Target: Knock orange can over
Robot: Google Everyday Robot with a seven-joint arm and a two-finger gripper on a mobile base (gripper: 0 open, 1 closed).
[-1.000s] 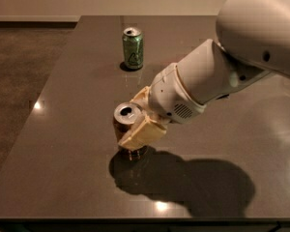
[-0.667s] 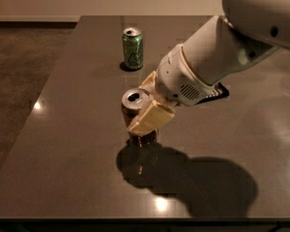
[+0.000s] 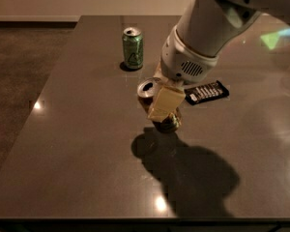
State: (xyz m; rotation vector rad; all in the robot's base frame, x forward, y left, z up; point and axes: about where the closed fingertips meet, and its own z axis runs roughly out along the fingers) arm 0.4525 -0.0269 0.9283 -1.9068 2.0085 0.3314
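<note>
My end effector grips the orange-brown aluminium drink can, which is tilted near the centre of the dark glossy desk, silver top leaning toward 10 o'clock. I'd tip it farther that way, staying low, then release, keeping clear of the green aluminium can at 11 o'clock.

Orange can is tilting, its silver pull-tab top leaning left and its base pointing near-right, mid-scene. Gripper is clamping its body, a pale finger covering most of the orange side.
</note>
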